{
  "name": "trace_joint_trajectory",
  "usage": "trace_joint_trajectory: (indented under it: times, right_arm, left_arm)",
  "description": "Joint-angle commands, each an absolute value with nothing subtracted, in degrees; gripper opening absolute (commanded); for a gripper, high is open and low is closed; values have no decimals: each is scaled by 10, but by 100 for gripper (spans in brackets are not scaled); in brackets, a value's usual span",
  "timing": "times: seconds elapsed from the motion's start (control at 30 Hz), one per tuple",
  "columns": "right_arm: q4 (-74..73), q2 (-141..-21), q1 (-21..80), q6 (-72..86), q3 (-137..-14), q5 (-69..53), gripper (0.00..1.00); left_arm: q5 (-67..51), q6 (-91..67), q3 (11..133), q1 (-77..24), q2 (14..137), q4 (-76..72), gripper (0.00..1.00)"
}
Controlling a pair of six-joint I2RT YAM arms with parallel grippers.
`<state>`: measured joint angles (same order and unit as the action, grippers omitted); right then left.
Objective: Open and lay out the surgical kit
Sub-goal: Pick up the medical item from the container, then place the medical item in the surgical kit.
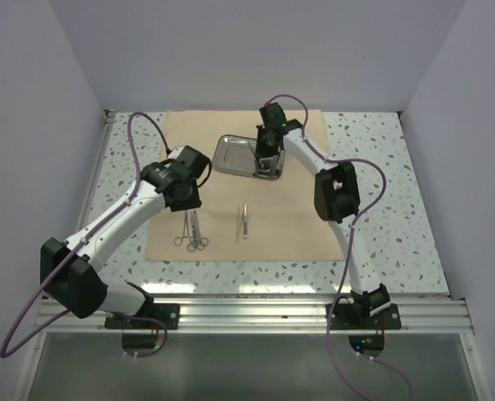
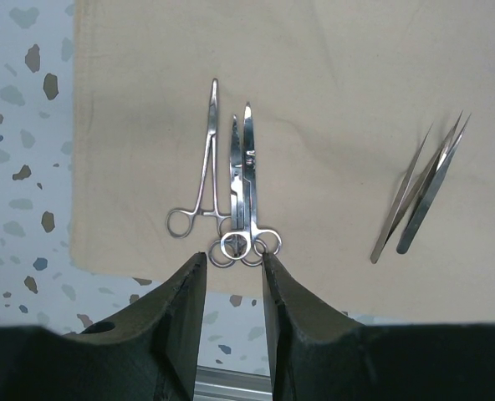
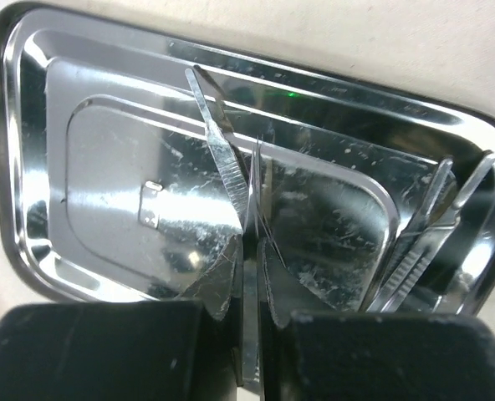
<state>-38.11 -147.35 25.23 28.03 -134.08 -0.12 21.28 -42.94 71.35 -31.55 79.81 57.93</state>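
While the cloth wrap [image 1: 289, 225] lies spread flat, the steel tray [image 1: 231, 156] sits at its far edge.
The right gripper [image 1: 268, 170] pinches a thin steel instrument [image 3: 250, 334] in the tray; the left gripper [image 2: 233, 261] hangs open over the near-left scissor-like instruments [image 2: 241, 184].

Bare cloth [image 2: 331, 200] between scissors [image 2: 244, 180] and tweezers [image 2: 421, 190] — passable.

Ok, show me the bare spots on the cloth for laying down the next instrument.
Bare cloth lies between the tweezers and the right arm, and between tweezers and tray. Crowded: the scissors and forceps by the left gripper.
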Motion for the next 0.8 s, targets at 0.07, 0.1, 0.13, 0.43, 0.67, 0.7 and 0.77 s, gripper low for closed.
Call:
trace_joint_trajectory:
  times: [0.07, 0.1, 0.13, 0.43, 0.67, 0.7, 0.77]
  right_arm:
    - [-410, -1402, 259, 286, -1339, -84, 0]
    - [-400, -1398, 259, 290, -1339, -116, 0]
    - [-395, -1394, 258, 303, -1338, -133, 0]
    - [-324, -1390, 239, 417, -1278, -289, 0]
    - [-304, -1328, 239, 418, -1200, -287, 0]
    - [-301, -1313, 238, 413, -1161, -280, 0]
    - [-299, -1264, 240, 396, -1118, -255, 0]
  left_arm:
    - [216, -439, 708, -312, 771, 569, 36]
    - [216, -438, 707, -312, 768, 568, 36]
    - [216, -437, 706, -312, 766, 565, 36]
    - [218, -433, 708, -312, 745, 560, 36]
    - [229, -429, 701, -311, 724, 558, 37]
    - [229, -428, 700, -311, 723, 556, 37]
    - [229, -425, 699, -311, 722, 553, 37]
